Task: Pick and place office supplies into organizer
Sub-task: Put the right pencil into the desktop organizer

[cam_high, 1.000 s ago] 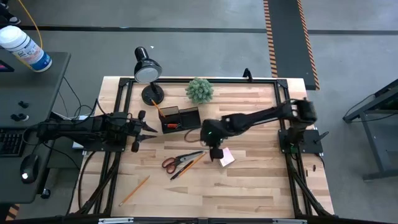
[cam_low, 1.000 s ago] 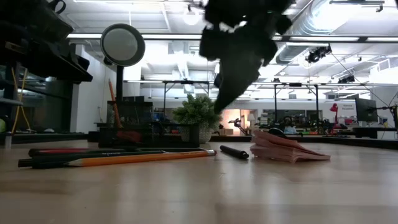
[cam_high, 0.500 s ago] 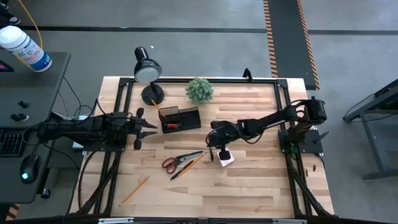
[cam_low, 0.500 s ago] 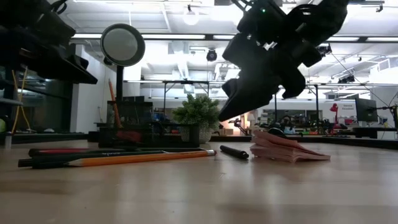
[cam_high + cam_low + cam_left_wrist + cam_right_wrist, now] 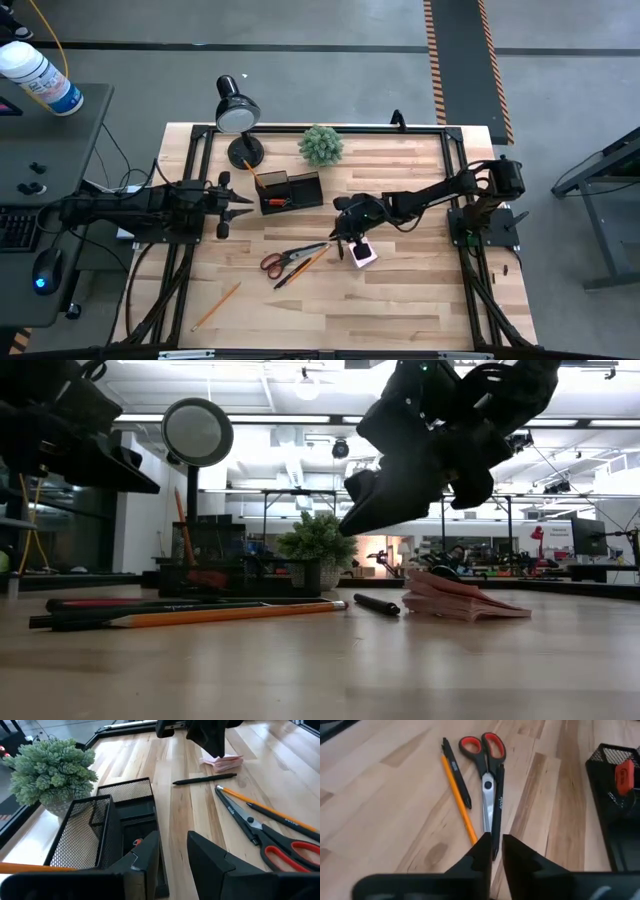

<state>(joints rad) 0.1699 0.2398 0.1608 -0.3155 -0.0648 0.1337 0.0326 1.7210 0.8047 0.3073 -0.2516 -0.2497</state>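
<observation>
The black mesh organizer stands at the table's far middle. The red-handled scissors, a black pen and an orange pencil lie together on the near middle. A short black pen lies beside the pink notepad. Another pencil lies near the front left. My right gripper hangs slanting down above the short pen, clear of the table, its fingers a narrow gap apart with nothing between them. My left gripper waits open left of the organizer.
A black desk lamp and a green potted plant stand along the far edge behind the organizer. A small red piece lies inside the organizer. Bare wood stretches along the table's near edge and right side.
My right gripper has tipped from pointing steeply down to a shallower slant, staying above the short pen and the notepad. Nothing on the table has moved.
</observation>
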